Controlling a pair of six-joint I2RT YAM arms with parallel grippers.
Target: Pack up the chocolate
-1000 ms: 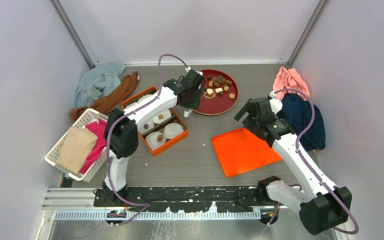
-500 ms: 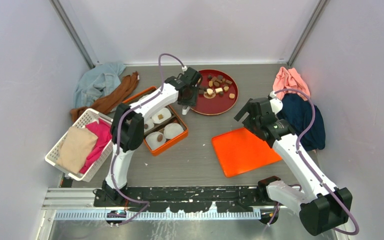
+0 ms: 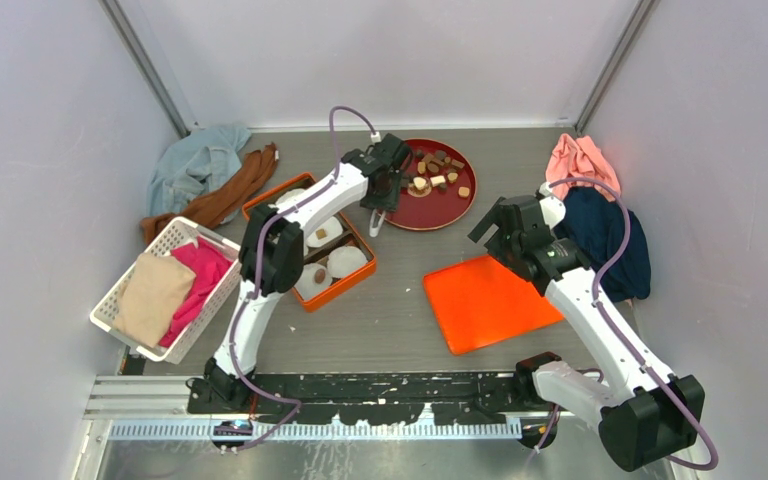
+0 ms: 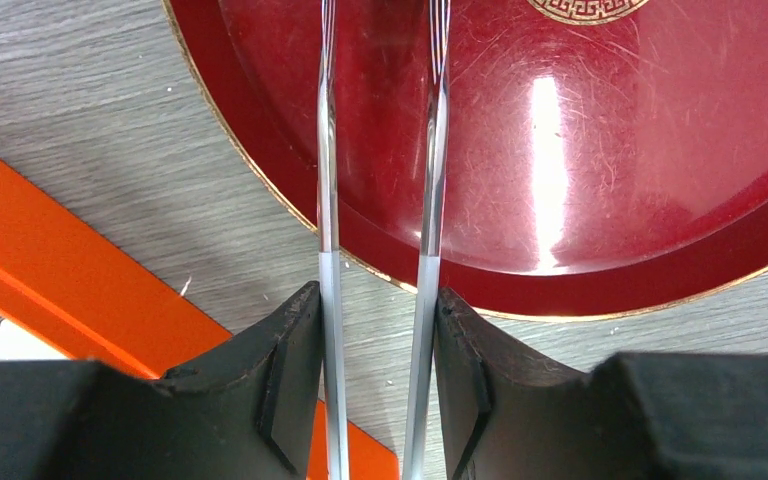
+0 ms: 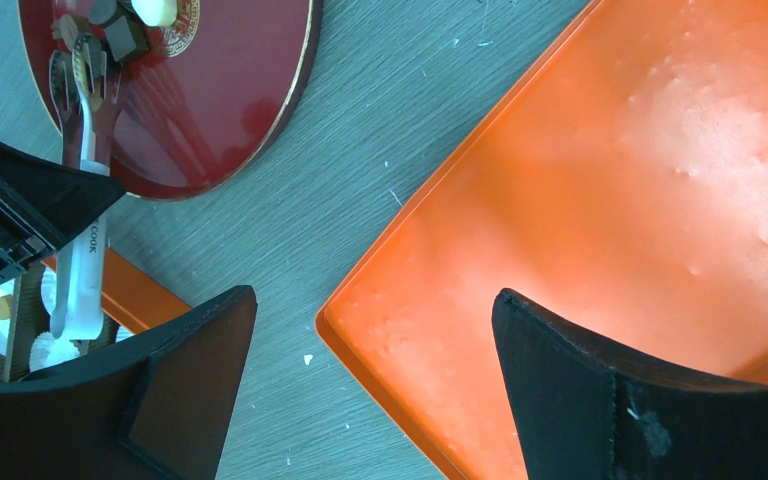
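Dark-red plate (image 4: 610, 150) (gold key-pattern emblem (image 4: 587, 8)), orange lid (image 5: 640, 200).

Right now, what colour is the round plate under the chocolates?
Dark red plate, gold-edged; left wrist view.

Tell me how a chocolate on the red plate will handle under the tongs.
The chocolates look tiny, so probably light and stiff; rounded ones may roll. The plate looks glossy, so a piece could skid from the tongs.

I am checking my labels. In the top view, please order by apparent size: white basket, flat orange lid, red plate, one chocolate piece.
1. white basket and flat orange lid, tied: they look alike, and the right arm covers the lid's edge.
2. red plate
3. chocolate piece
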